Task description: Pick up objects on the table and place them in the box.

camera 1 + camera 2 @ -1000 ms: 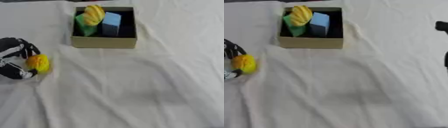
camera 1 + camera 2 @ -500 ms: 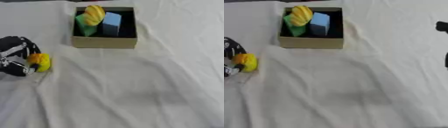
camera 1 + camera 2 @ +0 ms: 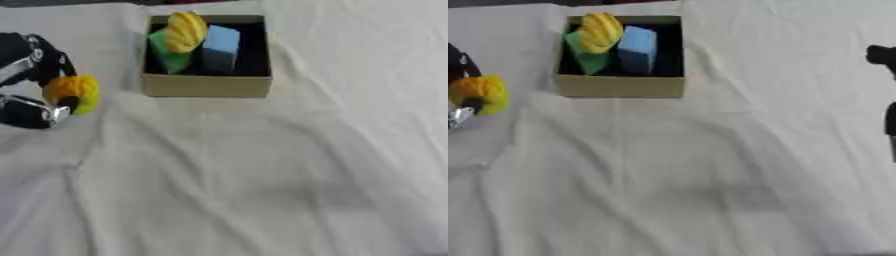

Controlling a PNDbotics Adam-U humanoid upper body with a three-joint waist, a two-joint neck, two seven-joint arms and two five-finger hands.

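My left hand [image 3: 31, 85] hangs at the left edge with its fingers and thumb curled round a small yellow and orange object [image 3: 73, 91]. It is held left of the tan cardboard box [image 3: 206, 86], a little nearer than the box's front wall. Inside the box lie a green object [image 3: 168, 54], a yellow ribbed object [image 3: 185, 31] on top of it, and a light blue block [image 3: 219, 46]. My right hand [image 3: 885, 90] shows only as dark parts at the right edge of the right eye view; its fingers are not clear.
A wrinkled white cloth [image 3: 262, 180] covers the whole table, with folds running down from the box's front corners.
My left hand has risen and moved toward the box with the yellow and orange object in it. The box and its contents stay put.
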